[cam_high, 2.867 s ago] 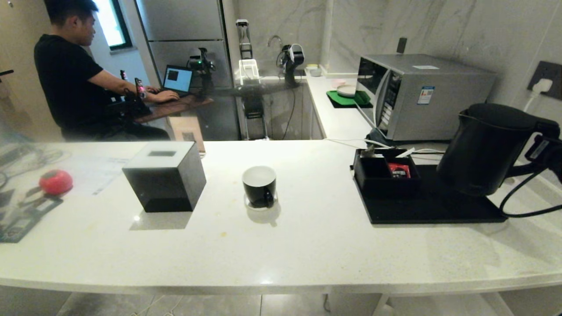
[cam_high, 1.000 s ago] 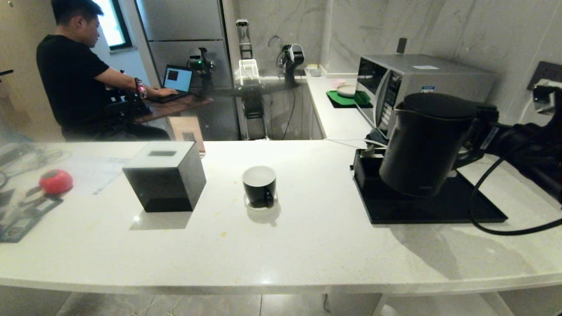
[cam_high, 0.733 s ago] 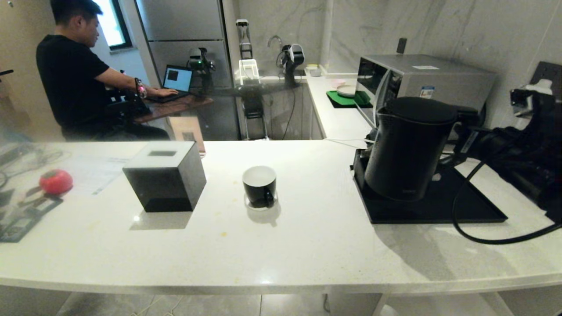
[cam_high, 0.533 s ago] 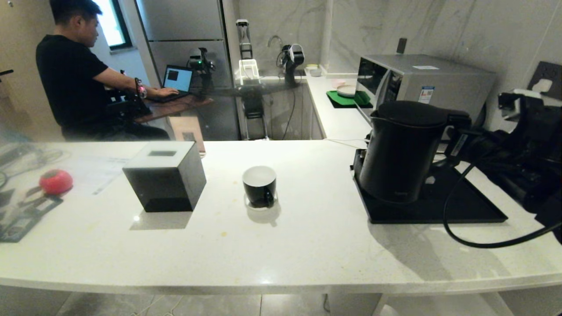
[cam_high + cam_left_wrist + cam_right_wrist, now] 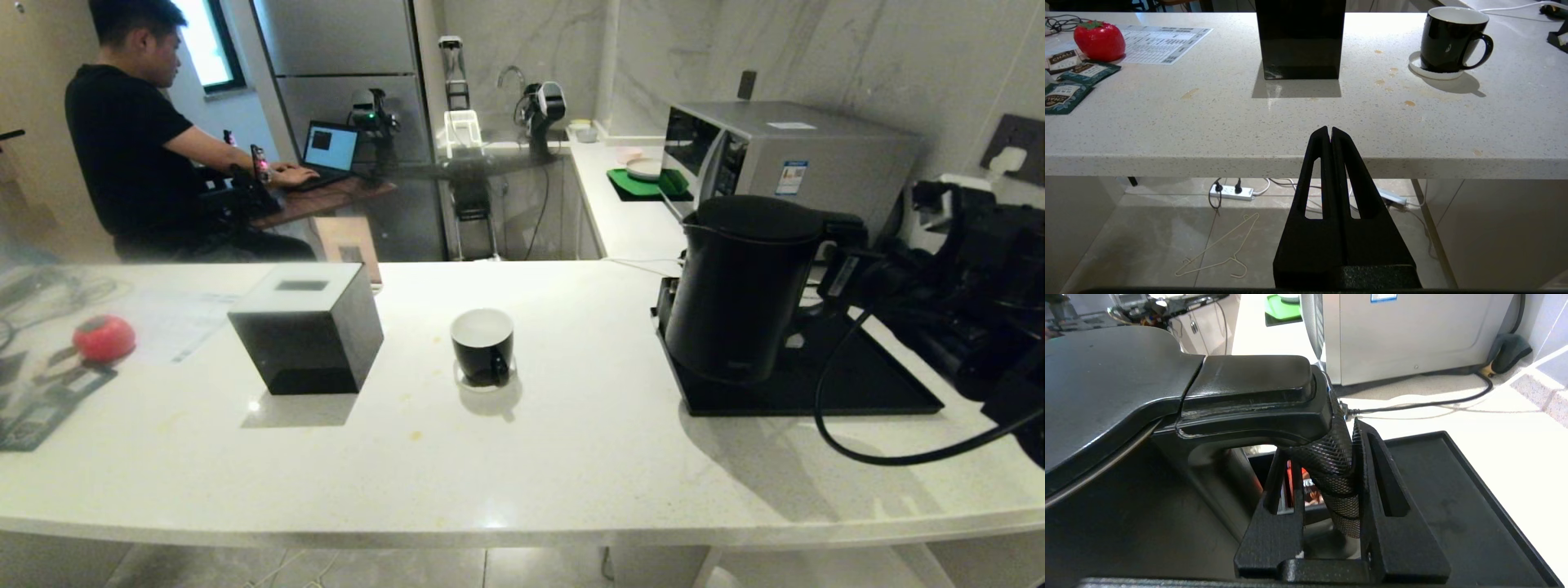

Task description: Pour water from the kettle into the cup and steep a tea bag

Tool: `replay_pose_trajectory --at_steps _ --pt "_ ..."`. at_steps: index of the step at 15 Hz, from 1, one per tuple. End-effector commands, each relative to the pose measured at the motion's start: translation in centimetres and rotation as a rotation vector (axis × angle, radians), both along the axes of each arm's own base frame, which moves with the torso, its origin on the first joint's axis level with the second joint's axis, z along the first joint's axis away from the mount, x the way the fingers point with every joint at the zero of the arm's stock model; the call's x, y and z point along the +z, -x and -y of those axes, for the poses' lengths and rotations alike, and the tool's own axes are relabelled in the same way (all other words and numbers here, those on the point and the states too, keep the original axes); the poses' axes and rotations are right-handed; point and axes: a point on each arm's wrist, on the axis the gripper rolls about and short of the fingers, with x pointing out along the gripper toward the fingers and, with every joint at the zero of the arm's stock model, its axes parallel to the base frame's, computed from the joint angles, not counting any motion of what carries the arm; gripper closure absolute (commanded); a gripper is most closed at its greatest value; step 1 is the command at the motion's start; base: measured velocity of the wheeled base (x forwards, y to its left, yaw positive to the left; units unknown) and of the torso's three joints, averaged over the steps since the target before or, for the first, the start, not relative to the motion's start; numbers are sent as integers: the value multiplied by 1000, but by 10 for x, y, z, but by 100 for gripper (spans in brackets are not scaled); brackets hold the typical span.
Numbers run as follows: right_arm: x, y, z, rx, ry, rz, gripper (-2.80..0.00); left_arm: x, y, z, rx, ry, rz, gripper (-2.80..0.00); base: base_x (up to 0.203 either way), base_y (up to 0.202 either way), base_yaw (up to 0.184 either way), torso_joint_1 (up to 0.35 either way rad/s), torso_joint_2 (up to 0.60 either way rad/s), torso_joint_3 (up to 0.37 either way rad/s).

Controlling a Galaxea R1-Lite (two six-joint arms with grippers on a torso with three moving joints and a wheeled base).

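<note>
Kettle — carried leftward off its earlier far-right spot, now above the tray's left end, handle clamped in right gripper. Cup waits at its 9 o'clock — pour pending. Left gripper closed, empty.

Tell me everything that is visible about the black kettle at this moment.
The kettle is a matte black jug with a tapered body, a closed flat lid, a short spout toward the cup and a big loop handle with a textured grip. It is tilted slightly, above the black tray; whether its base touches the tray cannot be told. The right hand is closed on the handle, one finger on each side of it. Nothing is pouring from it.
</note>
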Motion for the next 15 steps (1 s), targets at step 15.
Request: replay_pose_trajectory --at_steps 15 --pt "-6 0 0 0 2 -16 0 0 0 0 2 0 0 0 0 0 0 0 0 0"
